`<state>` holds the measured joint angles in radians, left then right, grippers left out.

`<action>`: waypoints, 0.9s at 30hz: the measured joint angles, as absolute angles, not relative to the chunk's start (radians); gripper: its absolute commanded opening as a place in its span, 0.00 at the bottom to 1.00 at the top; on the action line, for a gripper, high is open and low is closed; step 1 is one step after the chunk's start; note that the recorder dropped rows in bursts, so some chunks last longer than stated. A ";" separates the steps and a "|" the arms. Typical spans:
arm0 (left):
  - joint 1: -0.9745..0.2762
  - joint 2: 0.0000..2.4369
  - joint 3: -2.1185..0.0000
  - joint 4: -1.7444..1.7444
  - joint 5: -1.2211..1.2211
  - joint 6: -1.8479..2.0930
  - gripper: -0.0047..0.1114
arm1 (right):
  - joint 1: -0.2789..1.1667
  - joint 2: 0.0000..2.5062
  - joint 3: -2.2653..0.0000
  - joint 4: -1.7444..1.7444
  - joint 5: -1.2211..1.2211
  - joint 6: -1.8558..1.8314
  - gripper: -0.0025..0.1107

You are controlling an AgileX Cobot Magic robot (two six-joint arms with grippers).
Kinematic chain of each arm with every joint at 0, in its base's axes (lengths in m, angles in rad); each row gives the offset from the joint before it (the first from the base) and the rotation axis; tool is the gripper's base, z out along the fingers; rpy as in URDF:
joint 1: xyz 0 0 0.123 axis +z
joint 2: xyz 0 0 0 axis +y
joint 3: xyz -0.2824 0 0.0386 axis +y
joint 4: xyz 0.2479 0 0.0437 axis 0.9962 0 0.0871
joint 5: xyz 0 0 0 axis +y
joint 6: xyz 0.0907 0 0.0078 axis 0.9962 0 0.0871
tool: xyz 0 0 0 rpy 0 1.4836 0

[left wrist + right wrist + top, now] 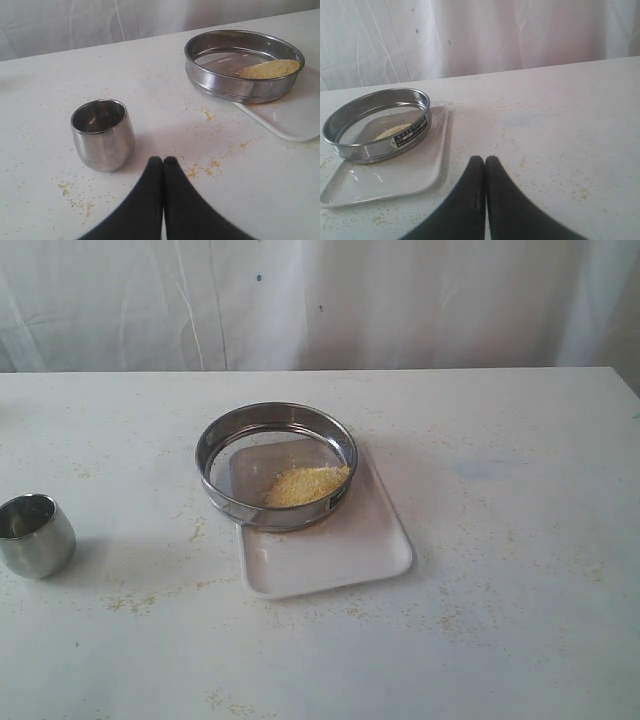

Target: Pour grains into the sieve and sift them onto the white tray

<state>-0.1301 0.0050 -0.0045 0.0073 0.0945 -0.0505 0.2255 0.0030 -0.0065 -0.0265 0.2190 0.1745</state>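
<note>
Sieve (276, 466) with grains (305, 485) on tray (340, 550), mid-table (520, 440).
The sieve sits on the tray's far end, overhanging its left side. Its dark label (411, 133) has print too small to read. The white table is speckled yellow, and white cloth (400, 300) hangs behind it. The tray's long axis runs from far edge to near edge, skewed slightly right. A cup (35, 533) stands near the left edge. Left gripper (163, 160) and right gripper (484, 159) have their fingers pressed together, empty.
</note>
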 measured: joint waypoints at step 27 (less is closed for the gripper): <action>-0.128 0.005 -0.005 0.007 0.101 -0.047 0.04 | 0.225 0.003 -0.006 -0.026 0.219 0.194 0.02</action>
<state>-0.1281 0.0050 -0.0045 0.0073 0.1011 -0.0469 0.2255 0.0030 -0.0065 -0.0265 0.2190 0.1937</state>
